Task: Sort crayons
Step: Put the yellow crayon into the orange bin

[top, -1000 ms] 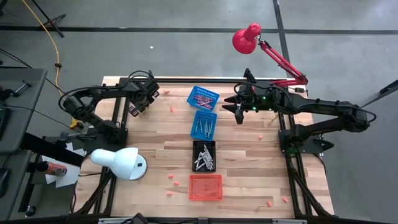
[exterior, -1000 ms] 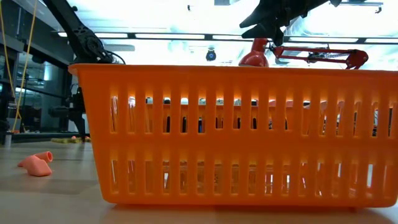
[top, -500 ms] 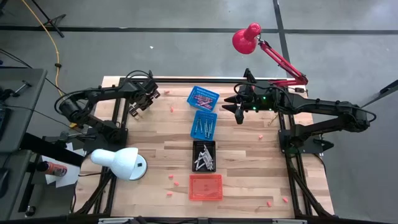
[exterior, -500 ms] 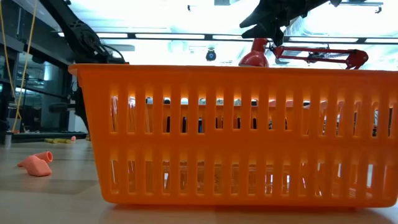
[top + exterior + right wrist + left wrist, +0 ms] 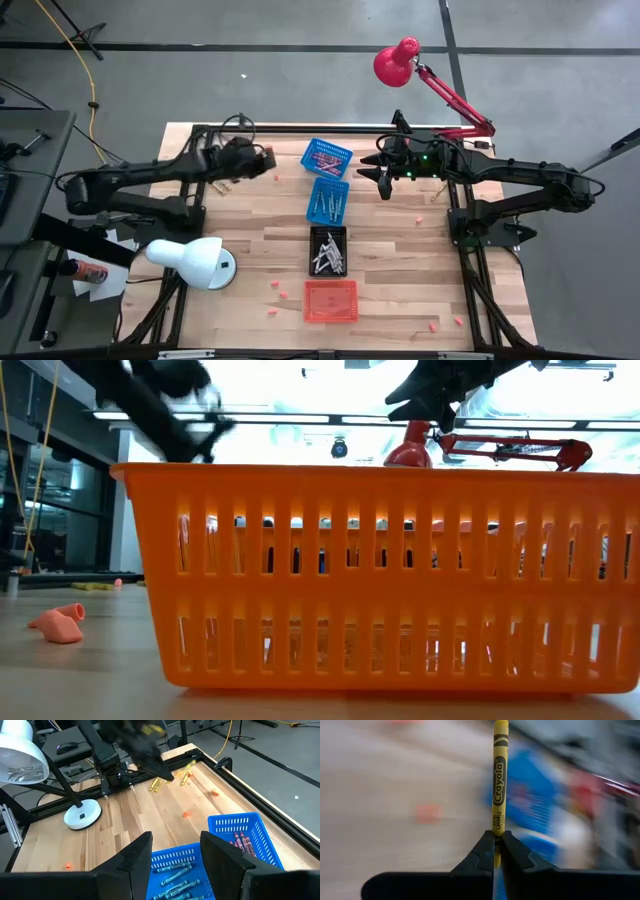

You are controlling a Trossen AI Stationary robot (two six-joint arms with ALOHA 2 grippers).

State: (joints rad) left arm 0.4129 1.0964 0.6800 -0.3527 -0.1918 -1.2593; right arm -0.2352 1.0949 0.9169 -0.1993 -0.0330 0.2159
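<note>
Left gripper [image 5: 496, 845] clamping a yellow crayon [image 5: 499, 775], has swung toward blue basket [image 5: 327, 157] at 12 o'clock; drop-off nears. Right gripper [image 5: 175, 851] open, waiting.

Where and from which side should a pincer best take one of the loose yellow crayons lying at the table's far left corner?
Across the middle of the barrel, coming straight down: the loose yellow crayons lie flat on the table, bunched near its frame, so a side approach looks crowded.
</note>
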